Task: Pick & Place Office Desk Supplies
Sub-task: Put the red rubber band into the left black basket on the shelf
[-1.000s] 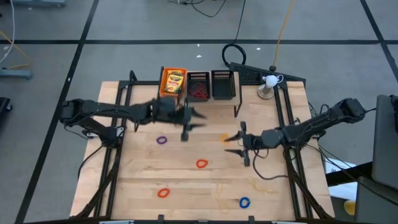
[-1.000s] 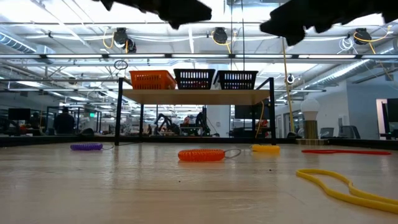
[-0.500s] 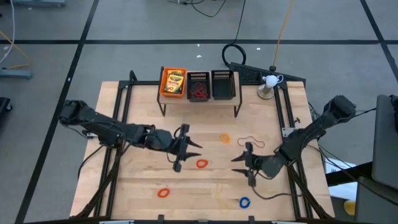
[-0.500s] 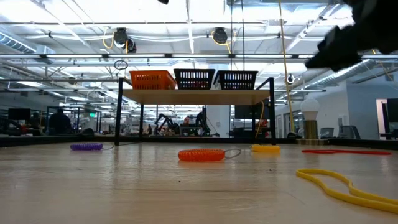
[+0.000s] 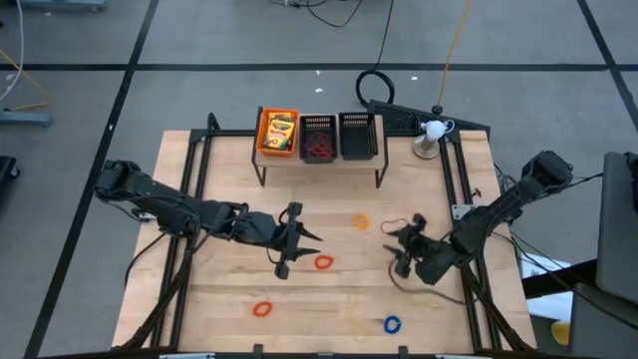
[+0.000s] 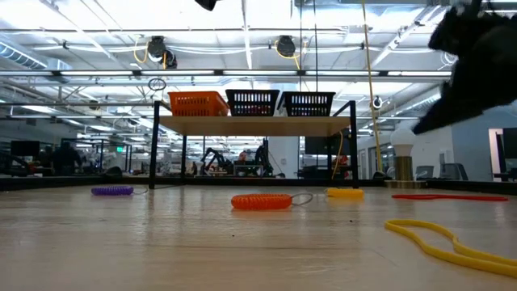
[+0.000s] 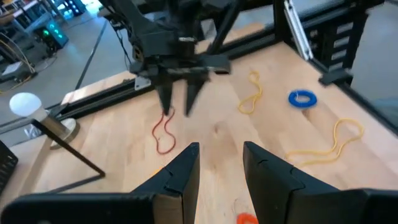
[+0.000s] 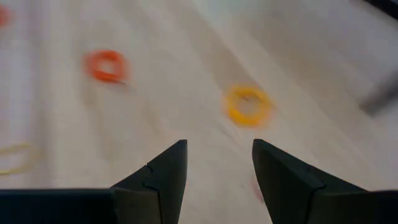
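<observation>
Showing print too small to read, yellow box (image 5: pixel 278 131) fills orange bin (image 5: pixel 262 140).

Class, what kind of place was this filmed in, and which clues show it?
Probably a robotics lab in an open-plan workshop: two dark robot arms over a pale wooden table, exposed ceiling pipework, and further workbenches behind.
</observation>
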`<state>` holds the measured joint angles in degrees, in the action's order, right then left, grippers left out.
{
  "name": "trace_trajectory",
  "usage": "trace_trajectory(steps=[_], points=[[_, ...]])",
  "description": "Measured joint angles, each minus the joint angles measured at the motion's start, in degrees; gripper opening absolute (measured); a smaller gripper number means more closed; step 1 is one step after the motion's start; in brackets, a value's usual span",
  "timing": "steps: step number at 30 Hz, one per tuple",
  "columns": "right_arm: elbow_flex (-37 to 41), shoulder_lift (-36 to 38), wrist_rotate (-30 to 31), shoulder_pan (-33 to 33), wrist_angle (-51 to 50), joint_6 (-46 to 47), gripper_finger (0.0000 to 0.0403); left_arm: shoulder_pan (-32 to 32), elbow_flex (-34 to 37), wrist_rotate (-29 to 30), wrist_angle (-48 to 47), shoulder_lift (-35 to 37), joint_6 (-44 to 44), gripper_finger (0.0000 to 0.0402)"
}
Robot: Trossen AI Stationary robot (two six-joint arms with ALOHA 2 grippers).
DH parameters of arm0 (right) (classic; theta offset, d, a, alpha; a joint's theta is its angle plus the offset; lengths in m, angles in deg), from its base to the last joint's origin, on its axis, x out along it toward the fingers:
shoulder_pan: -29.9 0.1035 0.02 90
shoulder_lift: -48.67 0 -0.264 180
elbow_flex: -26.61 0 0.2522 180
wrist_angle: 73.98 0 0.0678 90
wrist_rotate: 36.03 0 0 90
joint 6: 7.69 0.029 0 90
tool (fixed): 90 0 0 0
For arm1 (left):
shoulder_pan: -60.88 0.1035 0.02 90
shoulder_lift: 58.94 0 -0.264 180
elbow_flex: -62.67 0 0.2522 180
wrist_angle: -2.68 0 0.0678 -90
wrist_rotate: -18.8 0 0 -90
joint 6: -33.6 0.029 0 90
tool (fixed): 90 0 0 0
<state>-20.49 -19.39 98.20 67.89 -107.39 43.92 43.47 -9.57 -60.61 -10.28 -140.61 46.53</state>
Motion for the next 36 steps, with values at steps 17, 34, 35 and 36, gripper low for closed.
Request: trace_trajectory(steps=[17,34,35,36], points=[[0.02,0.6,-6.21,-4.86,-13.84,2.5,0.0171,1.75,0.0,14.15,-4.07,0.02,6.45,0.0118],[16.24,1.18,-19.42,-14.39,0.39,-2.11,0.0171,1.75,0.0,15.98,-5.29,0.02,6.44,0.0118],[16.99,1.31,-19.36,-14.39,1.04,-1.74,0.0171,1.75,0.0,15.99,-5.21,0.02,6.47,0.0118],[17.51,1.45,-19.26,-14.39,1.39,-1.46,0.0171,1.75,0.0,15.97,-5.22,0.02,6.47,0.0118]])
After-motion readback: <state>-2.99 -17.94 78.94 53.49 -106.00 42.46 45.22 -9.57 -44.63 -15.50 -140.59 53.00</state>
